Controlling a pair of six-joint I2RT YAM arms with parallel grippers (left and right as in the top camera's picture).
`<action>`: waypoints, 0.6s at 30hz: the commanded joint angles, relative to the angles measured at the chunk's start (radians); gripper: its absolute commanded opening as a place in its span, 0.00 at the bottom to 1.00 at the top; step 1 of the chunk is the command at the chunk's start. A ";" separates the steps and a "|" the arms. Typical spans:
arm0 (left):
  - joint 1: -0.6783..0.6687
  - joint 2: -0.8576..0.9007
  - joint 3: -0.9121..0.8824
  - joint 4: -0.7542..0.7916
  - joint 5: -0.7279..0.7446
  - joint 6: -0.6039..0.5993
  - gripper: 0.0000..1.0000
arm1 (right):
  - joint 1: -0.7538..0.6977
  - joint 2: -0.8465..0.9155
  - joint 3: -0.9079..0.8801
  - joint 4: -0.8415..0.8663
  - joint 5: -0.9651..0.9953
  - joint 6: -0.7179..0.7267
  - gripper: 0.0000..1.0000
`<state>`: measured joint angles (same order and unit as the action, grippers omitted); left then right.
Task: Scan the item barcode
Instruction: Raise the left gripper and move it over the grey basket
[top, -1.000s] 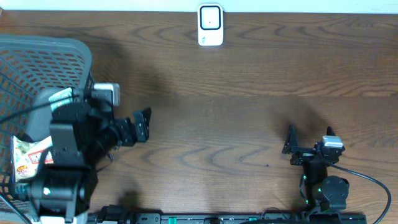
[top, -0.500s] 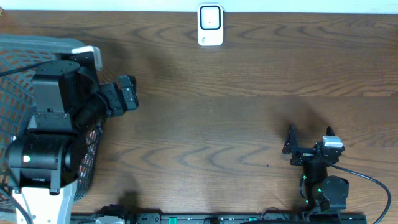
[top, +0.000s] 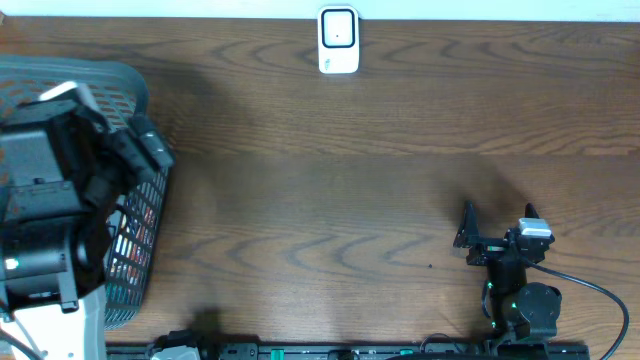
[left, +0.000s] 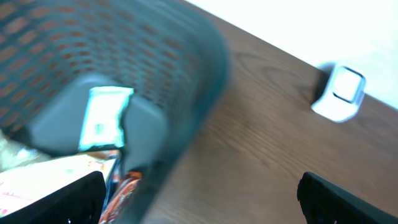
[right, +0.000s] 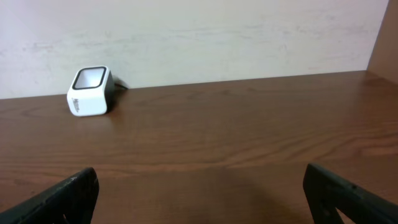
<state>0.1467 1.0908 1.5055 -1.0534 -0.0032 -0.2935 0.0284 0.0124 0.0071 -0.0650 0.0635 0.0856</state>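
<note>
now left hand (top: 150, 146) swung over basket (top: 100, 72) rim, right hand (top: 498, 224) unmoved

Black two-finger left gripper (top: 145, 148), jaws spread wide, nothing between them; bulky black left arm (top: 45, 220) folded just behind it. Black two-finger right gripper (top: 498, 228), jaws equally wide and empty, compact wrist (top: 520, 268) directly behind.

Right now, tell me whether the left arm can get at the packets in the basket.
Probably yes: the left gripper, open, hangs over the rim of the basket, and the packets lie uncovered below.
</note>
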 joint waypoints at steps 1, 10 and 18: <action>0.082 0.001 0.027 -0.012 -0.005 -0.056 0.98 | 0.005 -0.003 -0.002 -0.003 -0.003 -0.016 0.99; 0.243 0.006 0.027 -0.016 -0.005 -0.086 0.98 | 0.005 -0.003 -0.002 -0.003 -0.003 -0.016 0.99; 0.346 0.062 0.045 0.022 -0.005 -0.105 0.98 | 0.005 -0.003 -0.002 -0.003 -0.003 -0.016 0.99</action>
<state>0.4564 1.1225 1.5211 -1.0374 -0.0032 -0.3706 0.0284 0.0124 0.0071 -0.0650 0.0635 0.0856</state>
